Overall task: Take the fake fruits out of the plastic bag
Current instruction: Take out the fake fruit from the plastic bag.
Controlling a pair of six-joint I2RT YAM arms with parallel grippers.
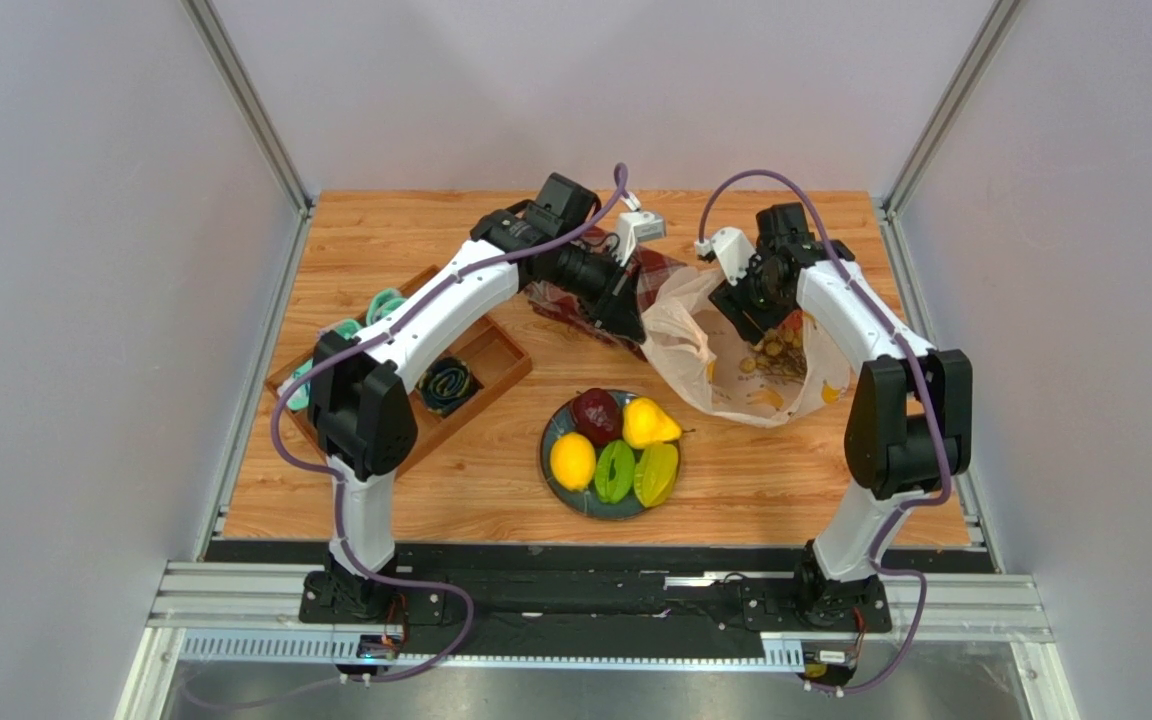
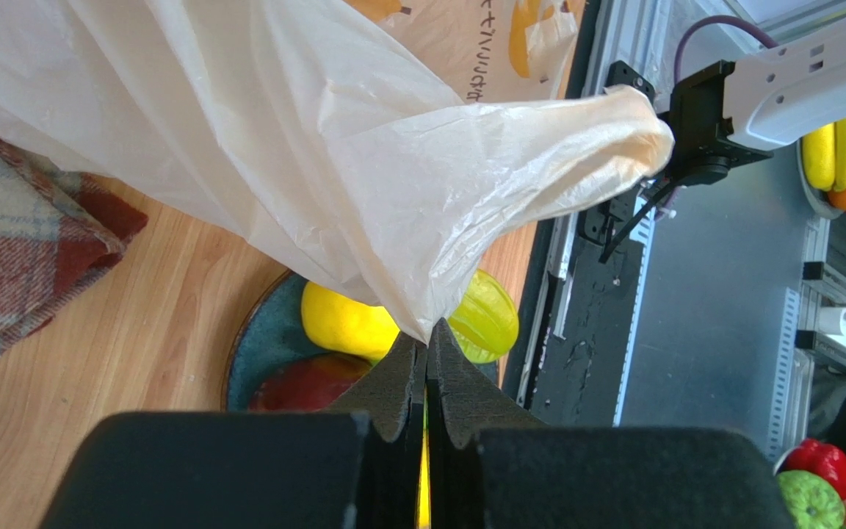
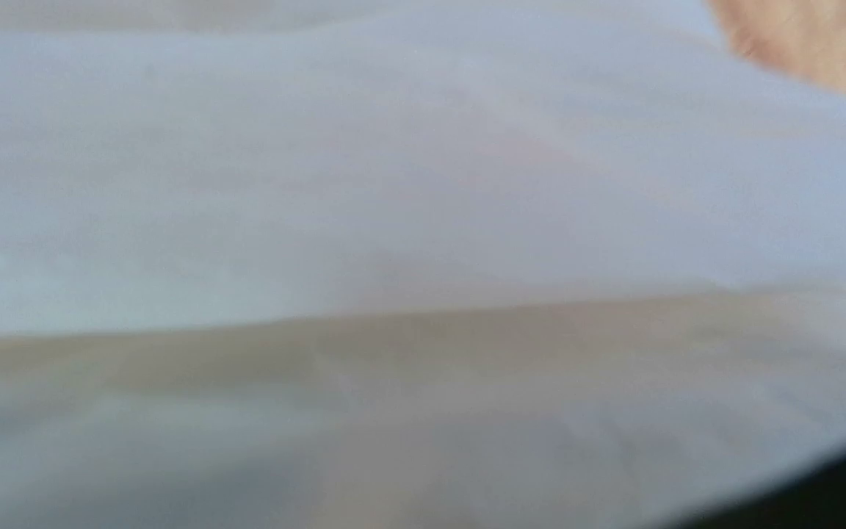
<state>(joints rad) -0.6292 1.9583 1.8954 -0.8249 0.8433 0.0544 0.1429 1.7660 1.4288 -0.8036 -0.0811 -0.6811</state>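
The beige plastic bag [image 1: 717,360] lies at the back right of the table with its mouth raised. My left gripper [image 1: 639,327] is shut on the bag's left edge; in the left wrist view the bag [image 2: 317,165] stretches up from my pinched gripper [image 2: 430,336]. My right gripper [image 1: 745,305] is at the bag's mouth, its fingers hidden; the right wrist view shows only blurred bag film [image 3: 416,220]. A tan grape bunch [image 1: 778,354] shows inside the bag. On the dark plate [image 1: 555,428] lie a dark red fruit [image 1: 596,411], a yellow fruit [image 1: 650,423], a lemon [image 1: 573,461] and two green pieces [image 1: 636,474]. The watermelon slice is out of view.
A wooden tray [image 1: 500,360] with coiled black and teal items stands at the left. The red plaid cloth [image 1: 660,270] lies under my left arm and shows in the left wrist view [image 2: 19,265]. Grey walls close in the table on three sides.
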